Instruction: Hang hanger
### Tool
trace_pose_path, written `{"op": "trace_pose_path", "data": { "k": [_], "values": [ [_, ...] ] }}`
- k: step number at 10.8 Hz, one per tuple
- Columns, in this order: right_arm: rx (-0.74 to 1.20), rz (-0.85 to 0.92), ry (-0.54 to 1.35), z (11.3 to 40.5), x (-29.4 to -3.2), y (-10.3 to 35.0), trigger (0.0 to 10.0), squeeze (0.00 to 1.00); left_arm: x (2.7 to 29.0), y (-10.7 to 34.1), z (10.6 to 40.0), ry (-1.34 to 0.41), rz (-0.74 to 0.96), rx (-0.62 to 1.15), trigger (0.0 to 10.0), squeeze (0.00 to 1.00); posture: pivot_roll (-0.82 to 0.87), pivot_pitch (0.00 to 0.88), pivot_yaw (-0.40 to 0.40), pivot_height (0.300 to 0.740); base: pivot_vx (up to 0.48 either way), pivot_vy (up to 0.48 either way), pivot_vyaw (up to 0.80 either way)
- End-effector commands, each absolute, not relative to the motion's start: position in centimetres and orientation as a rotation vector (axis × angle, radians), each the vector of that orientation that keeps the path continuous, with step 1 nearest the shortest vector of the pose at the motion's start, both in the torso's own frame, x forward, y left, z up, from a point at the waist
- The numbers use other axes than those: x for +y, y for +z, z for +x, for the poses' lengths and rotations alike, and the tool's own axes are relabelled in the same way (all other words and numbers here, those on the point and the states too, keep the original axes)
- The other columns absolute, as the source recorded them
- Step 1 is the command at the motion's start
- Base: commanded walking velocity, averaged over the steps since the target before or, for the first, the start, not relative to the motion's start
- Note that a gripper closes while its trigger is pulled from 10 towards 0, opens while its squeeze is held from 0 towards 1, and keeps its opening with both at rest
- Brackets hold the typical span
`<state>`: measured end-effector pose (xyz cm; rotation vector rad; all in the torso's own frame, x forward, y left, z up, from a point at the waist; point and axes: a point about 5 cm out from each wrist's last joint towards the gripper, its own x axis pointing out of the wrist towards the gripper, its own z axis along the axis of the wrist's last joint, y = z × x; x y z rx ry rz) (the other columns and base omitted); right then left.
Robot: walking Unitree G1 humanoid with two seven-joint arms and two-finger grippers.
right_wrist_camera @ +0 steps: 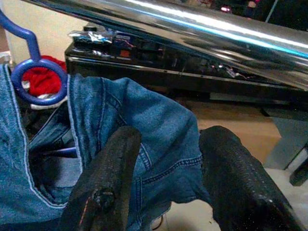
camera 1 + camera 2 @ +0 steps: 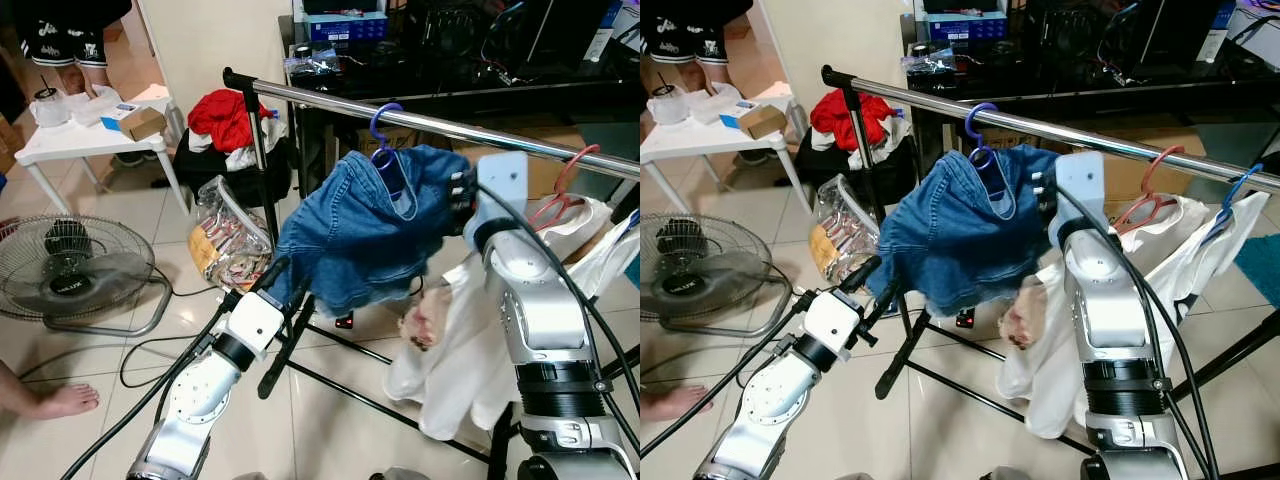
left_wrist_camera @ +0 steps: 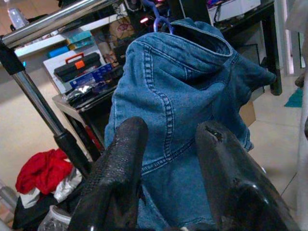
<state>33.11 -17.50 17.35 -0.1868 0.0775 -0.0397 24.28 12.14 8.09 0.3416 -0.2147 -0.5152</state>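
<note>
A blue hanger (image 2: 383, 128) carries a blue denim garment (image 2: 360, 235); its hook sits over the silver rail (image 2: 320, 100) of a clothes rack. My left gripper (image 2: 288, 280) reaches up to the garment's lower left edge, fingers (image 3: 120, 159) apart with denim just beyond them. My right gripper (image 1: 168, 139) is at the garment's right shoulder, just under the rail (image 1: 192, 24). It is open, and denim lies between and behind its fingers (image 1: 110, 168). The hanger's blue hook (image 1: 38, 79) shows beside it.
A red hanger (image 2: 560, 190) with white clothes (image 2: 470, 340) hangs further right on the rail. The rack's black legs (image 2: 360, 390) cross the floor below. A floor fan (image 2: 70, 270), a white table (image 2: 90, 135), a bag (image 2: 225, 240) and a person's foot (image 2: 60, 400) stand left.
</note>
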Motion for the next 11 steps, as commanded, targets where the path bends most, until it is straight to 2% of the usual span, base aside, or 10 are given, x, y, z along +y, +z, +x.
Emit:
{"op": "trace_pose_path", "data": {
  "k": [1, 3, 4, 5, 6, 7, 8, 9, 10, 11],
  "values": [
    [0.080, -0.182, -0.071, 33.0, -18.3, 17.5, 10.0, 0.00, 12.2, 8.2, 24.5, -0.526, 0.346, -0.218, 10.0, 0.00, -0.03, 0.000, 0.057, 0.740, 0.000, 0.000, 0.00],
    [0.108, -0.176, -0.091, 31.8, -19.2, 17.0, 10.0, 0.00, 12.4, 8.2, 24.5, -0.526, 0.352, -0.218, 10.0, 0.00, -0.03, 0.000, 0.065, 0.740, 0.000, 0.000, 0.00],
    [0.137, -0.188, -0.138, 30.7, -20.8, 16.3, 10.0, 0.00, 12.5, 8.1, 24.5, -0.528, 0.353, -0.216, 10.0, 0.00, -0.03, 0.000, 0.065, 0.740, 0.000, 0.000, 0.00],
    [0.143, -0.194, -0.175, 30.0, -22.0, 16.2, 6.5, 0.00, 12.6, 8.1, 24.6, -0.533, 0.355, -0.215, 10.0, 0.00, -0.05, 0.000, 0.077, 0.740, 0.000, 0.000, 0.00],
    [0.134, -0.188, -0.190, 29.6, -22.5, 16.5, 2.4, 0.00, 12.6, 8.1, 24.6, -0.538, 0.356, -0.216, 10.0, 0.00, -0.05, 0.000, 0.077, 0.740, 0.000, 0.000, 0.00],
    [0.120, -0.173, -0.200, 29.3, -22.8, 17.0, 1.0, 0.00, 12.5, 8.1, 24.7, -0.544, 0.355, -0.216, 10.0, 0.00, -0.06, 0.000, 0.084, 0.740, 0.000, 0.000, 0.00],
    [0.095, -0.147, -0.202, 28.7, -22.8, 17.8, 1.7, 0.00, 12.2, 8.1, 24.7, -0.566, 0.355, -0.214, 10.0, 0.00, -0.08, 0.000, 0.092, 0.740, 0.000, 0.000, 0.00],
    [0.092, -0.138, -0.202, 28.3, -22.7, 18.0, 4.4, 0.00, 12.1, 8.1, 24.7, -0.580, 0.354, -0.214, 10.0, 0.00, -0.09, 0.000, 0.100, 0.740, 0.000, 0.000, 0.00],
    [0.101, -0.134, -0.213, 27.9, -22.8, 17.9, 9.1, 0.00, 12.0, 8.1, 24.7, -0.590, 0.353, -0.214, 10.0, 0.00, -0.10, 0.000, 0.106, 0.740, 0.000, 0.000, 0.00],
    [0.112, -0.134, -0.232, 27.6, -23.1, 17.7, 10.0, 0.00, 12.0, 8.1, 24.7, -0.594, 0.353, -0.214, 10.0, 0.00, -0.10, 0.000, 0.111, 0.740, 0.000, 0.000, 0.00]
  ]
}}
